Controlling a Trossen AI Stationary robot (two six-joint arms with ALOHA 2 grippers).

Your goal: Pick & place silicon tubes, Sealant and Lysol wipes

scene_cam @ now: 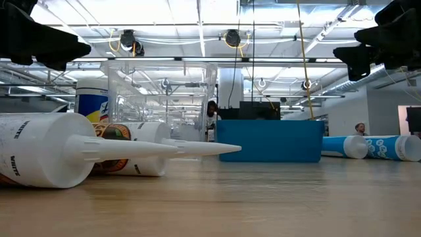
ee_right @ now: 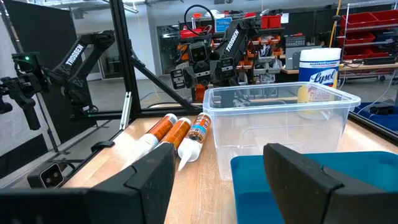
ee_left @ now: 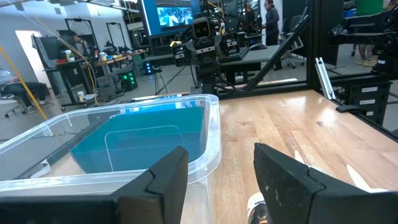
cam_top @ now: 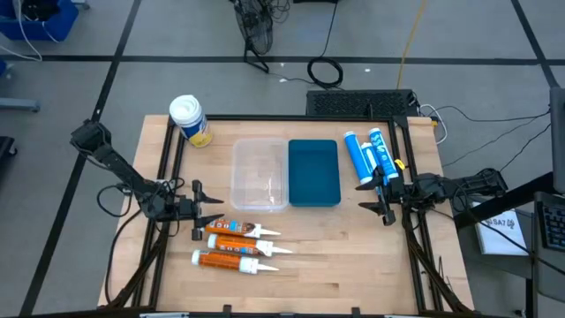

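Observation:
The Lysol wipes canister (cam_top: 189, 120), white lid and yellow label, stands upright at the table's far left; it also shows in the right wrist view (ee_right: 319, 73). Three orange sealant cartridges (cam_top: 235, 245) with white nozzles lie on their sides near the front left. Three blue silicone tubes (cam_top: 371, 154) lie at the right. My left gripper (cam_top: 210, 210) is open and empty above the table, just beyond the cartridges. My right gripper (cam_top: 378, 198) is open and empty, near the blue tubes' near ends.
A clear plastic bin (cam_top: 259, 174) and a blue bin (cam_top: 313, 172) stand side by side at the table's middle. Bare wood lies toward the front right. A black frame runs along the table's edges. People show in the room behind.

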